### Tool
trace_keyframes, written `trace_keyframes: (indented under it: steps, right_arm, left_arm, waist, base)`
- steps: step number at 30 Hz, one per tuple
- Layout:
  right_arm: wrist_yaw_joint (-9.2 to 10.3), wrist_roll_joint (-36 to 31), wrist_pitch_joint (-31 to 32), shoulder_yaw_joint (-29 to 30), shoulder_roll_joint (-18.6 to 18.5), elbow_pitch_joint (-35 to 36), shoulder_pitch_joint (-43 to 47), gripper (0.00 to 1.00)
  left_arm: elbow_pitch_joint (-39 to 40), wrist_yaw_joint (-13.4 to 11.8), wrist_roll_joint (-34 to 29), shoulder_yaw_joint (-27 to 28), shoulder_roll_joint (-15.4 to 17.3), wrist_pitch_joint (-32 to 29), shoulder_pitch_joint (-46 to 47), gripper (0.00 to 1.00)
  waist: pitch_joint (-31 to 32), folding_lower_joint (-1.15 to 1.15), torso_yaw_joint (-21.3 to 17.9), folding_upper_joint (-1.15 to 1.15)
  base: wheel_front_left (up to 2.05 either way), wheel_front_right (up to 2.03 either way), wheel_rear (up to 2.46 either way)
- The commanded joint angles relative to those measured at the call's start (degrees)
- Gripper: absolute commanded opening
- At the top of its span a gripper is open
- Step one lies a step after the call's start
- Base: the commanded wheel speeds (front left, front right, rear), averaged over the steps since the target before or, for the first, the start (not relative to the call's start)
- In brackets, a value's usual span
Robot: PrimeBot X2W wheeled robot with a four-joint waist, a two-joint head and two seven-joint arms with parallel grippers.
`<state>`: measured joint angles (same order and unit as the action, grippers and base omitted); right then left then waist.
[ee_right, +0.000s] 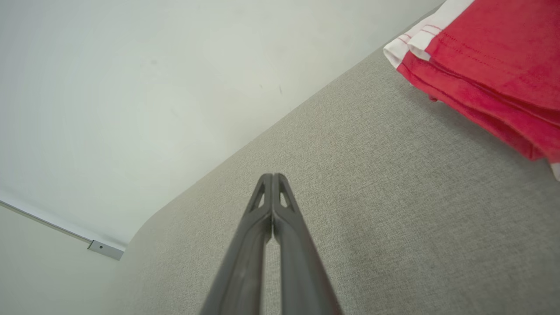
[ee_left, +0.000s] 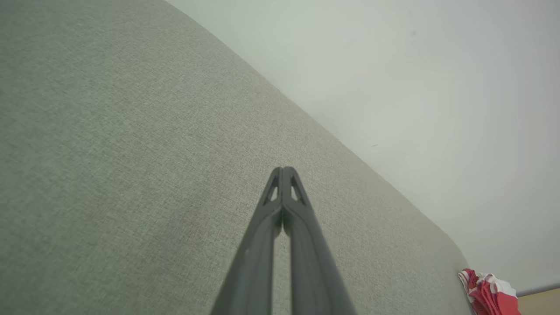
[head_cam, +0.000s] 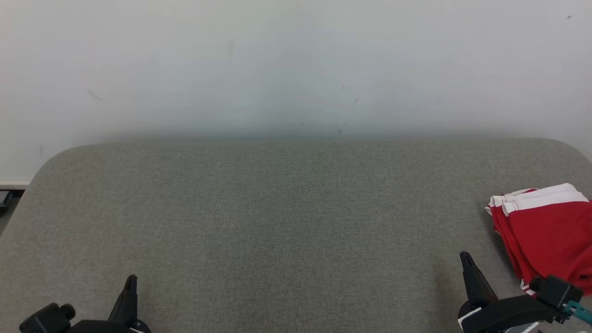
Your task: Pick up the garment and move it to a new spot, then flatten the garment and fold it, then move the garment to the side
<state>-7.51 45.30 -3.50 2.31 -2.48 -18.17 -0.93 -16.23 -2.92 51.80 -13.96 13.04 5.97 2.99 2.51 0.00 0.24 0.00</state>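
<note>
Red soft-knit garment (head_cam: 548, 231) with white banded edges lies in stacked, fairly even layers at the right end of the grey woven-fabric surface (head_cam: 277, 222), its far side running off the head view's right edge. The right wrist view shows the stitched hems and several layer edges lying one over another, so it looks folded already and set to the side; the task seems at or near its end.

The left fingers (ee_left: 262, 245) are pressed together and hold nothing, poised low over bare cloth well apart from the garment. The right fingers (ee_right: 249, 245) are likewise together and empty, just beside the garment's near corner without touching it.

The garment should be light, limp and easily rumpled. It will sag and spill open if lifted by a single layer. Any further move calls for pinching through the whole stack at the folded edge, ideally with both sets of fingers at two corners. The textured surface may drag the bottom layer.
</note>
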Motion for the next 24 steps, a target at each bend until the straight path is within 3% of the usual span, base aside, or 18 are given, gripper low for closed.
trace_keyframes:
  steps: [1,24]
  right_arm:
    - [0.01,1.5,0.2,0.3,-0.3,0.9,-1.9,0.0]
    - [0.02,17.2,2.9,1.3,-0.4,1.0,-4.3,0.0]
  left_arm:
    - [0.4,0.6,1.3,1.1,0.2,-0.4,2.1,0.0]
    - [-0.7,4.0,14.7,8.4,-3.2,-5.2,4.3,0.0]
  waist:
    - [0.0,0.0,0.0,0.0]
    - [-0.7,0.0,-0.1,0.0]
  base:
    - [0.0,0.0,0.0]
    - [0.0,0.0,0.0]
